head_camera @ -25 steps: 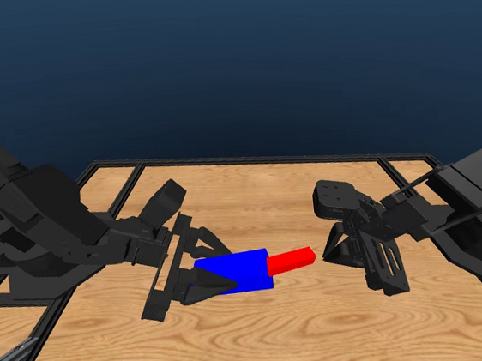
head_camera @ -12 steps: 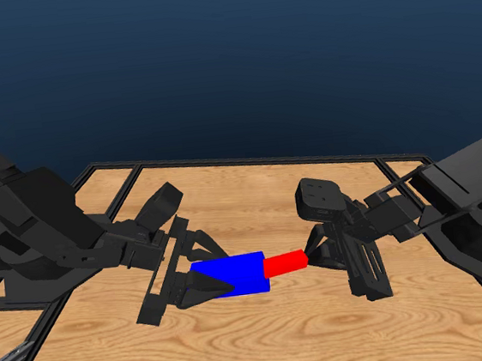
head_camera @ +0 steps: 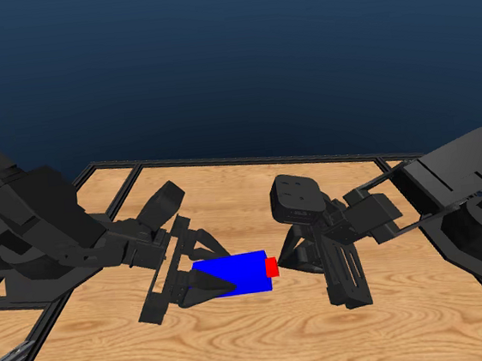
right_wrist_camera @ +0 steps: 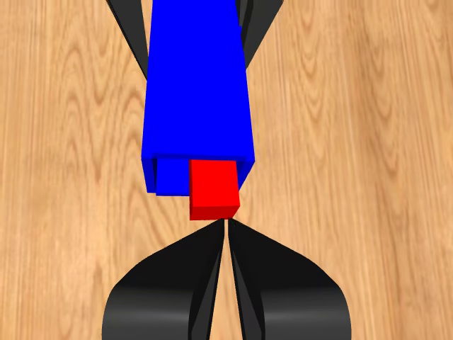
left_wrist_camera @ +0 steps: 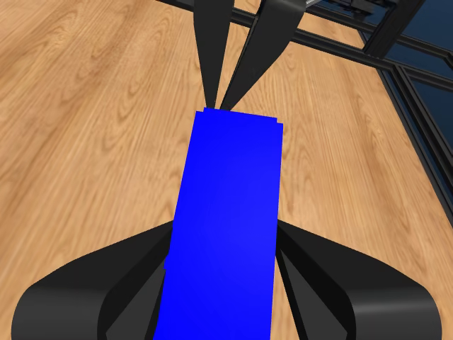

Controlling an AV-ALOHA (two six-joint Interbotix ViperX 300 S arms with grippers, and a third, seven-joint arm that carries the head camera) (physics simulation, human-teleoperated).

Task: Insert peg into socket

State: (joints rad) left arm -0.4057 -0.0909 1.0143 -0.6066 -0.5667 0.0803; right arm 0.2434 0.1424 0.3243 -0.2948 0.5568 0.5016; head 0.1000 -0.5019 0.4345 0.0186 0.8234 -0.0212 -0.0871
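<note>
A: Right wrist view first. What is the right gripper (right_wrist_camera: 226, 225) doing?

B: Its jaws are pinched nearly together just behind the peg (right_wrist_camera: 212, 190). They are not clamped on its tail end.

A: And the peg itself?

B: Mostly inside the socket (right_wrist_camera: 195, 78). Only a short red stub sticks out of the open end, sitting toward one side of the opening.

A: The left gripper (head_camera: 202, 281)?

B: Clenched on the socket, one jaw against each long side, as the left wrist view shows, where the socket (left_wrist_camera: 225, 219) runs straight out between them.

A: Where is all this over the table (head_camera: 267, 350)?

B: In the head view the socket (head_camera: 234, 273) is held above the middle, nearer the left edge, with the peg (head_camera: 272, 267) stub at its right end. The right gripper (head_camera: 286, 260) is just beside it.
</note>
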